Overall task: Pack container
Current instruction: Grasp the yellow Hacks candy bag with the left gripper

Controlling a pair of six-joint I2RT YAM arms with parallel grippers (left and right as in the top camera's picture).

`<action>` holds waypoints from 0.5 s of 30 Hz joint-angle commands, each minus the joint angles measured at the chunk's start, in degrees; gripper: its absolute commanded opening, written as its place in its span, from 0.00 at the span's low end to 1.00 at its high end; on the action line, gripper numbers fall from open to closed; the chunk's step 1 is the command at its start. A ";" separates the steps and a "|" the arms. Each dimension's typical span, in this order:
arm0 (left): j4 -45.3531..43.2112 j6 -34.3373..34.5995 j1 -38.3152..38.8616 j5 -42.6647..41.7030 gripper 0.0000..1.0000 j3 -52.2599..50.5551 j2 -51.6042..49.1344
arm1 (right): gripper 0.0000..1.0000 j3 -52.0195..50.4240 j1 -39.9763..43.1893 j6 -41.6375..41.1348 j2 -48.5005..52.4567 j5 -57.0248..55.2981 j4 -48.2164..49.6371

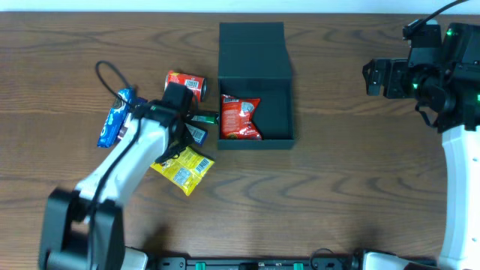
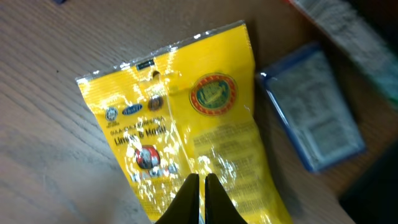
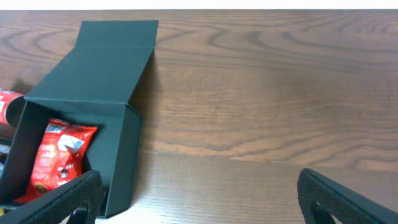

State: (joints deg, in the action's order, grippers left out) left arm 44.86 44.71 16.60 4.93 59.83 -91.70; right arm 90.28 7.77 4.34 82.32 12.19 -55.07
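The container (image 1: 255, 46), a matte black box, lies open at mid-table with its flap lid folded back. A red snack packet (image 1: 240, 118) rests inside it, also in the right wrist view (image 3: 59, 158). A yellow snack packet (image 2: 186, 118) lies flat on the wood left of the box (image 1: 184, 168). My left gripper (image 2: 200, 180) is shut, its tips over the far part of that packet; I see nothing pinched between them. My right gripper (image 3: 199, 193) stands wide open over bare wood, to the right of the container (image 3: 106, 68).
A blue-edged packet (image 2: 314, 118) lies beside the yellow one. A blue wrapper (image 1: 116, 120) and a red snack (image 1: 186, 82) sit left of the box. A black cable (image 1: 109, 73) loops at the far left.
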 commanded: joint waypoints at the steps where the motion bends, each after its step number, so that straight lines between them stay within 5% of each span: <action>1: -1.90 2.34 -0.07 -0.96 0.06 -2.89 4.61 | 0.99 0.35 0.42 -0.90 -0.55 0.50 0.44; 7: -5.33 8.76 -0.07 -2.21 0.75 -8.07 4.83 | 0.99 0.35 0.42 -0.90 -0.55 0.50 0.07; 15: -6.78 12.44 -0.07 -2.01 0.87 -10.64 4.81 | 0.99 0.35 0.42 -0.94 -0.55 0.52 -0.11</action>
State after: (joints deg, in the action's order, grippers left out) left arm 38.72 54.35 16.60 2.90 50.76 -86.61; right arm 90.26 7.77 4.34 82.35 12.19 -55.05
